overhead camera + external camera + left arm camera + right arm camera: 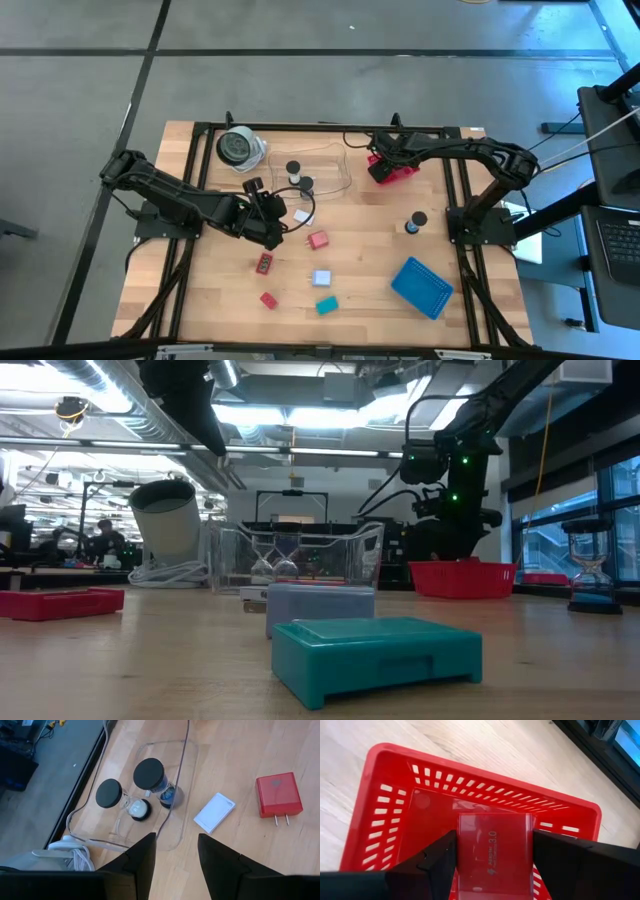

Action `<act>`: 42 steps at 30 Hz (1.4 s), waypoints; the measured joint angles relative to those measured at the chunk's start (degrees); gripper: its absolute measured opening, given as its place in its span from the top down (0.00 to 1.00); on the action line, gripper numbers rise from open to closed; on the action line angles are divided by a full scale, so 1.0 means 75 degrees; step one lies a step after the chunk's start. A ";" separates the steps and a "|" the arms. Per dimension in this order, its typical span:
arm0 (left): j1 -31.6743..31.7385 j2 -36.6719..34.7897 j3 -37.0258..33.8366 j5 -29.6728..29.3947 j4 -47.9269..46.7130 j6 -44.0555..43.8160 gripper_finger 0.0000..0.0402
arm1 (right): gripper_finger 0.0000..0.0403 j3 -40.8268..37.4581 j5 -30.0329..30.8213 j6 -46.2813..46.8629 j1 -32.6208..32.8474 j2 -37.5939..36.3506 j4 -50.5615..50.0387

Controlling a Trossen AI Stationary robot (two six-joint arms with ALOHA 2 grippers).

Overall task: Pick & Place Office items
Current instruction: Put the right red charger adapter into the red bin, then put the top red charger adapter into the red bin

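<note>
The high view looks straight down on the whole table (350, 250) from far above. The low view sits at table height, close behind a teal block (375, 655), facing the room. Each wrist view looks down from close range: left over the clear tray (150, 795), right over the red basket (470, 815); both also show in the high view.

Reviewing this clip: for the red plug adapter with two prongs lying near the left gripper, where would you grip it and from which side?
Grip the red plug adapter across its two flat side faces, coming straight down from above. It lies flat on the table, prongs sticking out along the wood, so avoid that end. The left gripper, fingers partly open, is nearest; the white adapter beside it leaves room.
</note>
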 joint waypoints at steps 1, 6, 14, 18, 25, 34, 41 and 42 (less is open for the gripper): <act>0.0003 0.0000 0.0000 0.0003 0.0000 0.0000 0.64 | 0.44 0.0000 0.0000 -0.0014 0.0010 0.0000 0.0000; 0.0002 0.0000 0.0000 0.0010 0.0000 0.0000 0.64 | 0.43 0.0000 0.0003 -0.0014 0.0012 0.0000 0.0007; 0.0000 0.0000 0.0000 0.0020 -0.0003 0.0003 0.64 | 0.29 0.0000 -0.0127 -0.0014 0.0012 0.0000 0.0143; 0.0000 0.0000 0.0000 0.0018 -0.0006 0.0003 0.64 | 0.22 0.0000 -0.0167 -0.0014 0.0012 0.0000 0.0142; 0.0001 0.0000 0.0000 0.0070 -0.0010 0.0003 0.64 | 0.19 0.0000 0.0084 -0.0014 0.0149 -0.0610 -0.0412; 0.0000 0.0000 0.0000 0.0831 0.0461 0.0618 0.64 | 0.24 0.0003 -0.0597 0.0592 0.1421 -0.2576 -0.0495; -0.0009 0.0000 0.0000 0.1077 0.0968 0.0763 0.61 | 0.24 0.0003 -0.1030 0.1373 0.3225 -0.3053 -0.0072; -0.0009 0.0000 0.0000 0.1104 0.0970 0.0713 0.60 | 0.24 0.0003 -0.1037 0.1347 0.3539 -0.3005 0.0132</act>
